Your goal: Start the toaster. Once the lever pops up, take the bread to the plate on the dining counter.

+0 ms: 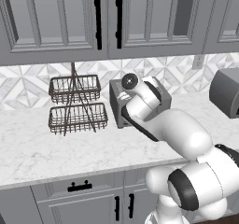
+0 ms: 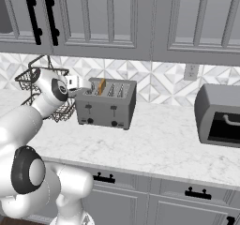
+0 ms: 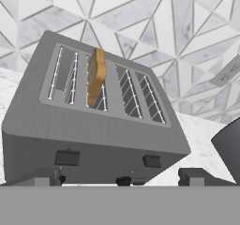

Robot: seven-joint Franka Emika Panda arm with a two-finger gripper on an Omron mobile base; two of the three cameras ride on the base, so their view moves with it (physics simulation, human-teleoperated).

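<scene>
The grey four-slot toaster [image 2: 107,108] stands on the marble worktop against the tiled wall, and the arm partly covers the toaster [image 1: 116,104] in the left base view. A golden-brown slice of bread [image 3: 96,76] stands upright in the second slot from the left and sticks out above the top; the bread [image 2: 101,86] shows the same way from the right. Two slider levers [image 3: 67,157] sit on the toaster's front. My gripper [image 3: 119,178] hovers in front of and slightly above the toaster, open wide and holding nothing. The plate and the dining counter are out of view.
A two-tier wire basket rack [image 1: 74,104] stands left of the toaster. A larger grey oven box [image 2: 220,114] sits at the right of the worktop [image 2: 159,139]. Upper cabinets hang overhead, and a wall outlet [image 2: 191,71] is behind.
</scene>
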